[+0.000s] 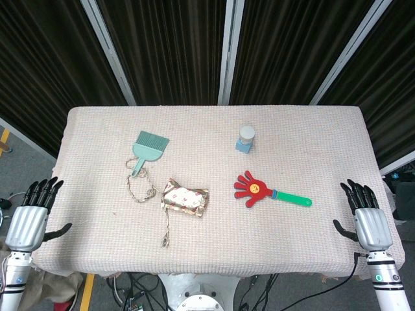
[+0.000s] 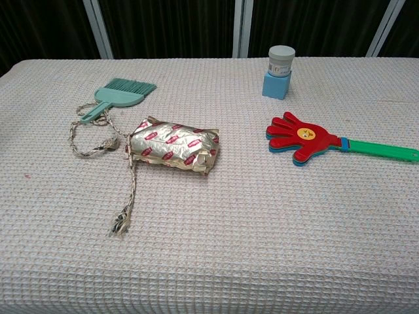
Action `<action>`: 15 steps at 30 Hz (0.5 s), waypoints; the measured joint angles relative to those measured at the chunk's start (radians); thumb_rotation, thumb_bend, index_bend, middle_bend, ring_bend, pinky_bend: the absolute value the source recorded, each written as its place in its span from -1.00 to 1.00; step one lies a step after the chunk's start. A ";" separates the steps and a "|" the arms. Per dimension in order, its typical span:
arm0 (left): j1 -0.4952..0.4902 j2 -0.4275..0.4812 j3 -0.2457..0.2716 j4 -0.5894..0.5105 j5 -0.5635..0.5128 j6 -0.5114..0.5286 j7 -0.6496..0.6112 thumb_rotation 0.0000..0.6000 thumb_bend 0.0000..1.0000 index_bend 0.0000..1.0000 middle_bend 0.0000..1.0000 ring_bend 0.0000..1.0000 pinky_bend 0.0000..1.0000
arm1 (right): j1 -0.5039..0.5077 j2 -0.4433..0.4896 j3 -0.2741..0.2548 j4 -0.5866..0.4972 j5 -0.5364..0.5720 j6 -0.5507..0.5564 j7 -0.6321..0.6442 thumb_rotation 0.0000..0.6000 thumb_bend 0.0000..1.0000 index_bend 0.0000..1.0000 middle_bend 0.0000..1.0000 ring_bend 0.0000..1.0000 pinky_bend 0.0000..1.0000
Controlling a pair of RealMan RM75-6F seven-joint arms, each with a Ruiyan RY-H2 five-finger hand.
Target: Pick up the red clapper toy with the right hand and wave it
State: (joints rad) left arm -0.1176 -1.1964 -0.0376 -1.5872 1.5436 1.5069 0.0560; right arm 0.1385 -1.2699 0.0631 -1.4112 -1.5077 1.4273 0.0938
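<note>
Right hand [image 1: 367,217] empty, fingers spread, over the table near its right edge, hidden from chest view, apart from red clapper toy [image 1: 255,188].

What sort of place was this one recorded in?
Probably a lab or staged test setup, not a home: a table under a knitted cloth, dark curtains with metal posts behind, and loose cables hanging under the front edge.

left hand [image 1: 29,217]: near left corner of head view, off the table edge, fingers spread and pointing far, thumb out to the right, holding nothing | right hand [image 1: 367,217]: near right corner, over the table, same pose, thumb out to the left, holding nothing | chest view: neither hand shows
</note>
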 measured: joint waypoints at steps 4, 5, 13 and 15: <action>0.003 0.001 0.001 0.002 -0.001 0.003 -0.001 0.97 -0.74 -0.91 -0.96 -1.00 -0.88 | 0.000 -0.003 -0.003 0.002 0.001 -0.006 -0.007 1.00 -0.65 -1.00 -1.00 -1.00 -1.00; 0.003 0.002 0.001 0.002 -0.002 0.002 -0.002 0.96 -0.74 -0.91 -0.96 -1.00 -0.88 | 0.001 -0.004 -0.004 0.002 0.002 -0.008 -0.007 1.00 -0.65 -1.00 -1.00 -1.00 -1.00; -0.003 0.005 -0.003 0.006 -0.010 -0.012 -0.011 0.97 -0.74 -0.91 -0.96 -1.00 -0.88 | 0.015 -0.015 -0.008 -0.004 -0.001 -0.032 -0.029 1.00 -0.65 -1.00 -1.00 -1.00 -1.00; -0.005 0.006 -0.001 0.006 -0.010 -0.017 -0.015 0.98 -0.74 -0.91 -0.96 -1.00 -0.88 | 0.021 -0.018 -0.009 -0.009 -0.002 -0.042 -0.048 1.00 -0.65 -1.00 -1.00 -1.00 -1.00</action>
State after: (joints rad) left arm -0.1222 -1.1906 -0.0391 -1.5808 1.5335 1.4904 0.0413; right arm 0.1594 -1.2875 0.0539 -1.4202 -1.5092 1.3856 0.0458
